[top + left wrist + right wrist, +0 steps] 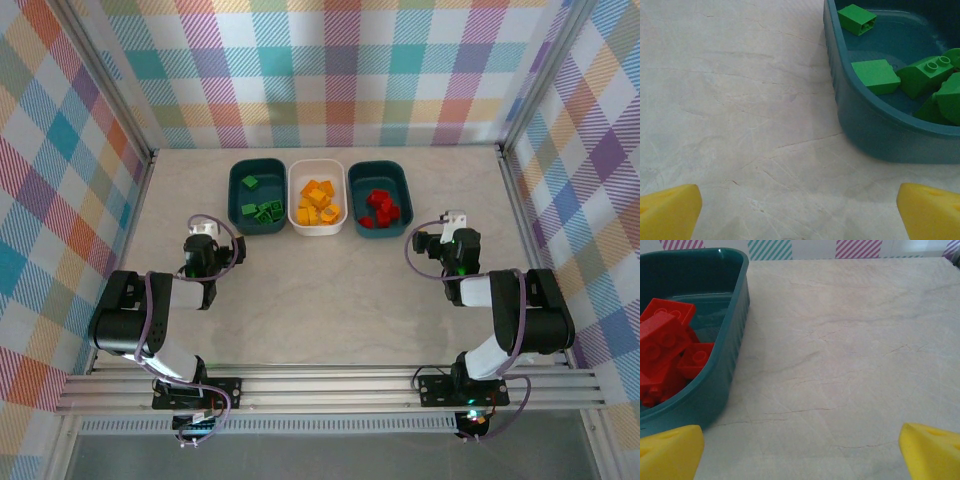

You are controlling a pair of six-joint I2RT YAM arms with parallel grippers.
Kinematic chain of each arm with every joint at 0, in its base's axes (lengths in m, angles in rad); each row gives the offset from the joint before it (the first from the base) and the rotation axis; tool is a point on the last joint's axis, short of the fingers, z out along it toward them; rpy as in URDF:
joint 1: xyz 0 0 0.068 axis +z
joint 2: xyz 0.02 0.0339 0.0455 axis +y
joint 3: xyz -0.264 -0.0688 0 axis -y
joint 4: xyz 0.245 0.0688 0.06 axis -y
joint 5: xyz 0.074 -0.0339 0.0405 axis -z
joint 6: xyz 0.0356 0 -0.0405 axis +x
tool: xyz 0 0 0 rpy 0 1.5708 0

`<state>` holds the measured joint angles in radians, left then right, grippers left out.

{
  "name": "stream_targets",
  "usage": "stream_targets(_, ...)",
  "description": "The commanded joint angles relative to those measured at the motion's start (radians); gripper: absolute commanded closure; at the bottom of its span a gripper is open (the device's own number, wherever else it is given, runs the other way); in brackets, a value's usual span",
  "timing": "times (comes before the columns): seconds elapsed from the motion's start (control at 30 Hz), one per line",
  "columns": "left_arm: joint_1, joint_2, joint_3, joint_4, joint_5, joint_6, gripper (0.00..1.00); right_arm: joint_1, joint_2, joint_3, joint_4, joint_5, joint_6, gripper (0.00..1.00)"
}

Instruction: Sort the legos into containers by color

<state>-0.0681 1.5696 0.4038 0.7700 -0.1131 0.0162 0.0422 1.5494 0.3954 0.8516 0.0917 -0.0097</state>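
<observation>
Three containers stand in a row at the back centre. The left teal bin (233, 190) holds several green legos (265, 210). In the white bin (292, 200) lie several orange-yellow legos (317, 205). The right teal bin (408, 195) holds several red legos (380, 208). My left gripper (203, 230) sits in front and to the left of the green bin, open and empty. Its wrist view has the gripper (800, 215) over bare table, with the teal bin (880, 140) and green legos (875, 76) at upper right. My right gripper (455, 220), (801, 455) is open and empty, just right of the red bin (725, 370) and its red legos (665, 340).
The pale marble-look table (320, 300) lies bare between the two arms. Plaid walls close in the back and both sides, with metal posts at the corners. An aluminium rail (320, 385) runs along the near edge under the arm bases.
</observation>
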Motion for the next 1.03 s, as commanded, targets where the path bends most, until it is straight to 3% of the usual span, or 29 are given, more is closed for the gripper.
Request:
stream_targets(0.0, -0.005, -0.006, 0.015, 0.037, 0.006, 0.013, 0.00, -0.005, -0.015, -0.001, 0.017, -0.020, 0.014, 0.00)
stream_targets(0.67, -0.006, -0.005, 0.017, 0.036, 0.005, 0.013, 0.00, -0.006, -0.014, -0.001, 0.017, -0.020, 0.014, 0.00)
stream_targets(0.77, 0.011, -0.002, 0.031, 0.013, 0.066, 0.016, 0.00, -0.006, -0.013, -0.001, 0.018, -0.020, 0.014, 0.00)
stream_targets(1.0, 0.008, -0.005, 0.025, 0.020, 0.062, 0.018, 0.00, -0.005, -0.015, -0.001, 0.017, -0.021, 0.016, 0.00)
